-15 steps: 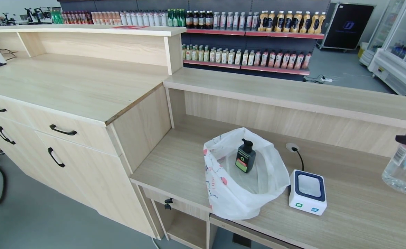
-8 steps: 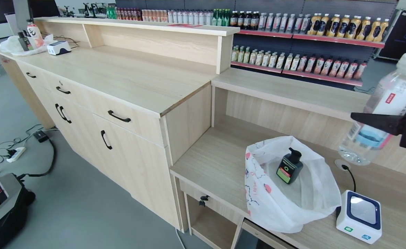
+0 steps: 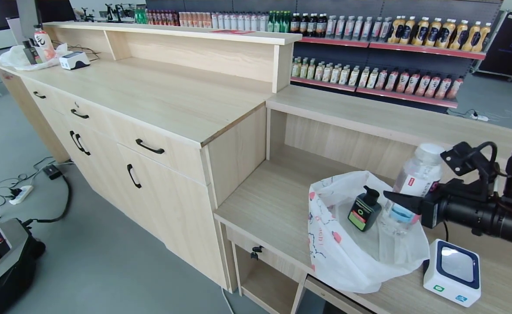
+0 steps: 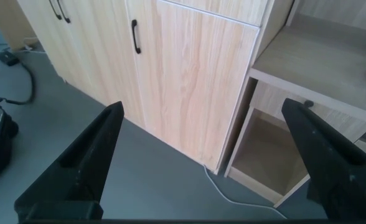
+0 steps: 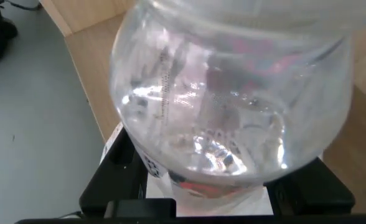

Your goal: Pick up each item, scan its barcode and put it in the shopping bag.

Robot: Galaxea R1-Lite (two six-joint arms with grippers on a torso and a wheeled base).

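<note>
water bottle [image 3: 415, 179] is held clamped between the closed fingers of the right gripper [image 3: 401, 204]; it has been lowered from high on the right into the mouth of the shopping bag [image 3: 360, 266], beside the pump bottle [image 3: 362, 213]. release seems due next.

White shopping bag [image 3: 347, 266] with red and dark-blue doodles; black pump bottle [image 3: 364, 213] (label red and green); at its 3 o'clock, a clear water bottle [image 3: 414, 184], white cap, blue band; white scanner [image 3: 449, 285], navy-framed; pale woodgrain counter [image 3: 273, 200].
</note>
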